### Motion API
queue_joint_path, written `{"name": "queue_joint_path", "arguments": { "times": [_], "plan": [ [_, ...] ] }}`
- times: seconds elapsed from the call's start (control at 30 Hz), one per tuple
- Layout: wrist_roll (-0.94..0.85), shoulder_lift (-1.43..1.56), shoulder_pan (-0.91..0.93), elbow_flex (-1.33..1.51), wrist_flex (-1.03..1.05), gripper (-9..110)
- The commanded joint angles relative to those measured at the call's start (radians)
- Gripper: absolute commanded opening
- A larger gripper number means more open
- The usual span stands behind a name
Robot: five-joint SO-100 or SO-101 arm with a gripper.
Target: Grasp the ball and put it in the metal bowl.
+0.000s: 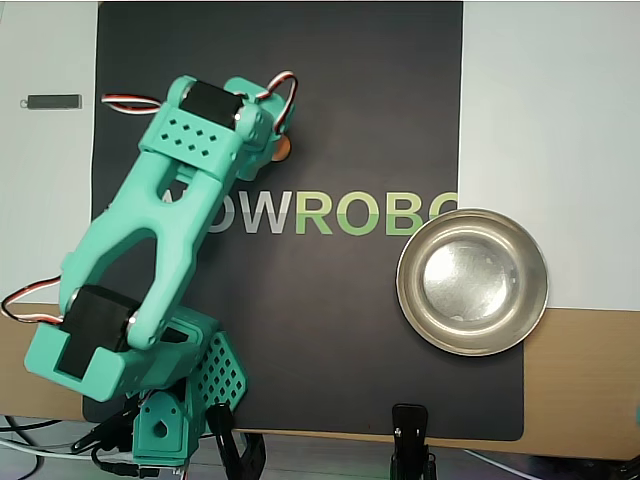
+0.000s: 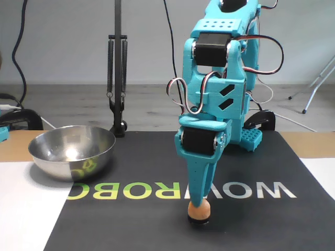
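- The ball (image 2: 199, 209) sits on the black mat (image 2: 157, 219), at ten o'clock from the bowl (image 1: 472, 282) in the overhead view.
- The hand (image 2: 199, 203) points straight down onto it, positioned to grasp; whether it grips cannot be told.
- The bowl waits empty, well apart.

My whole body's printed in teal plastic, with black servo blocks (image 2: 211, 49) set into the joints. Above my gripper (image 2: 198, 203) there's a plate with a grid of small holes (image 1: 194, 136), plus two slanted slots on the side. Red, white and black servo wires (image 2: 183, 94) loop out around the wrist. My fingers taper to a narrow point.
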Motion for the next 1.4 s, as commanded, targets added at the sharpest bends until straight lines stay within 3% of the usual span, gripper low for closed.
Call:
{"name": "queue_joint_path", "arguments": {
  "times": [0.0,1.37],
  "plan": [
    [0.005,0.037,0.000,0.002,0.002,60],
    [-0.002,-0.063,0.003,-0.008,-0.008,62]
  ]
}}
